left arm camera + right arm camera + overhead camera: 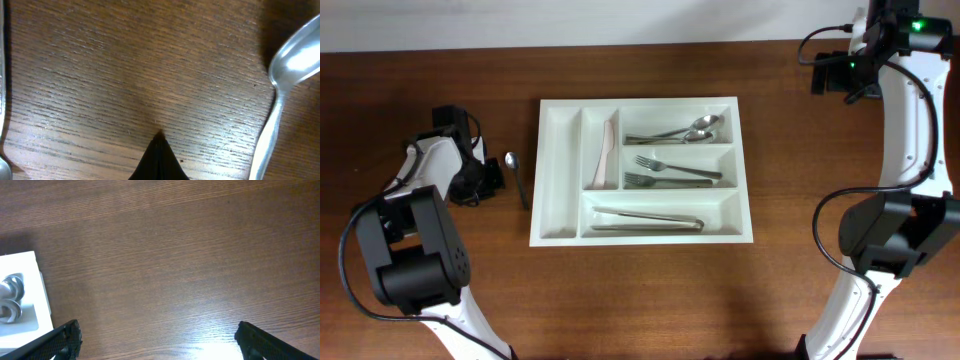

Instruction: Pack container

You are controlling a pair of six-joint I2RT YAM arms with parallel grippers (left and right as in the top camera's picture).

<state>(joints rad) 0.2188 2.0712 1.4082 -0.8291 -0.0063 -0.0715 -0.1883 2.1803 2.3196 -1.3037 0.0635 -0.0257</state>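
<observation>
A steel spoon (297,60) lies flat on the brown wooden table (125,65), just right of the left pincer (159,145), bowl end ahead of it.

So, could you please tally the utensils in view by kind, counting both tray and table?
Spoons: 3 (2 in the tray, 1 loose spoon on the table)
Forks: 2
Pale knife-shaped piece: 1
Metal knives: 2
Total: 8, plus at least 1 more metal utensil only partly in view
</observation>
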